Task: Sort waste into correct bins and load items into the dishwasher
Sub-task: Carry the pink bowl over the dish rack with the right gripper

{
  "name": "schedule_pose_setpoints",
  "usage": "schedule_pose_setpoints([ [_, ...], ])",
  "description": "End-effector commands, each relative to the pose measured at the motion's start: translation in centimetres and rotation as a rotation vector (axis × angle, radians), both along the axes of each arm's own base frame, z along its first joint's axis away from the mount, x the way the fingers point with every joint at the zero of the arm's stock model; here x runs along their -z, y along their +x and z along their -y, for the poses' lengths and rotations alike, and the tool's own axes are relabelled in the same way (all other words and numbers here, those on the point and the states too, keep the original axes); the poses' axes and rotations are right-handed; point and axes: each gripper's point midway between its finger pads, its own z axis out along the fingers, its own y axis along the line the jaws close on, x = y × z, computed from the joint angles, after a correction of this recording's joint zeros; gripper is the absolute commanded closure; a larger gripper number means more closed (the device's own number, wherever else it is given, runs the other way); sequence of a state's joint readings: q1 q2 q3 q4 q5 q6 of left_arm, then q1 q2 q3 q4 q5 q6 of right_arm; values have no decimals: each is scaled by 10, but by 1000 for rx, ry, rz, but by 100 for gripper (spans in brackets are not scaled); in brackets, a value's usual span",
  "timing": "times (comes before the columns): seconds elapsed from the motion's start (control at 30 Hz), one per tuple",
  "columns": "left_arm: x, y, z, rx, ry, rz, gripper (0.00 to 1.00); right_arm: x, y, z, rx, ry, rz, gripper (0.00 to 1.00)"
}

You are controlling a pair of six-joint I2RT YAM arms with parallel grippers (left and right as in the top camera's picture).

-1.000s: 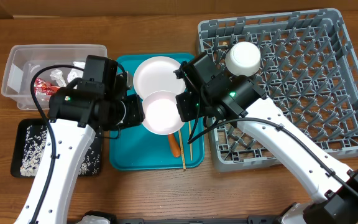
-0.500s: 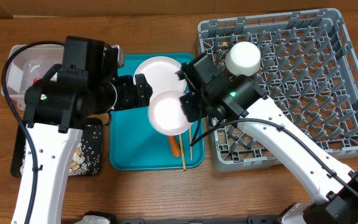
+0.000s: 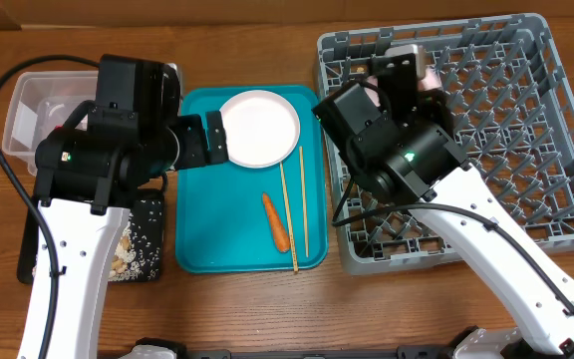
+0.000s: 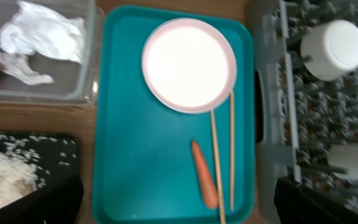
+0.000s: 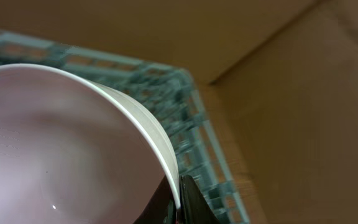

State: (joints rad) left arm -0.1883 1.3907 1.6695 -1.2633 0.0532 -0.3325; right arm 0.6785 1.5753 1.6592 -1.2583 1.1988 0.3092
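Sitting on the wooden table (image 3: 217, 40), teal tray (image 3: 217, 219) and dish rack (image 3: 526, 130) seemingly touch.

Left jaws gaped wide above the teal tray (image 3: 197, 239), the white plate (image 3: 259, 128) just right of them, carrot (image 3: 279, 221) and chopsticks (image 3: 303, 199) further off. Right jaws hung over the grey rack (image 3: 526, 150), a pale bowl edge (image 3: 428, 76) beside them.

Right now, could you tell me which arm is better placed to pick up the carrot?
Left. The left gripper is open and empty at the edge of the teal tray, near the carrot; the right gripper is shut on a white bowl over the rack.
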Motion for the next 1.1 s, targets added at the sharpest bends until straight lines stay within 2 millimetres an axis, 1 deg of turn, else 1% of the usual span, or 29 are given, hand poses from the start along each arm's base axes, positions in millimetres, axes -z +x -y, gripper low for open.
schedule_pose_setpoints([
  [0.0,-10,10,-20,-56,95,57,0,-32,-10,25,167,-60,277,96],
  [0.13,-9,12,-20,-57,97,60,0,-33,-14,43,251,-92,388,96],
  [0.2,-8,12,-20,-57,99,56,0,-23,-13,53,280,-101,382,96],
  [0.37,-6,13,-20,-57,99,50,0,9,-10,79,356,-133,359,96],
  [0.43,-5,15,-20,-56,100,46,0,23,-10,88,371,-176,310,96],
  [0.53,-1,17,-19,-56,102,34,0,40,-7,90,361,-198,233,96],
  [0.67,6,20,-18,-53,103,11,0,64,1,84,344,-111,204,96],
  [0.93,24,22,-18,-49,118,-60,0,73,13,78,343,-76,235,96],
  [1.07,27,22,-18,-49,120,-69,0,85,19,79,352,-96,212,96],
])
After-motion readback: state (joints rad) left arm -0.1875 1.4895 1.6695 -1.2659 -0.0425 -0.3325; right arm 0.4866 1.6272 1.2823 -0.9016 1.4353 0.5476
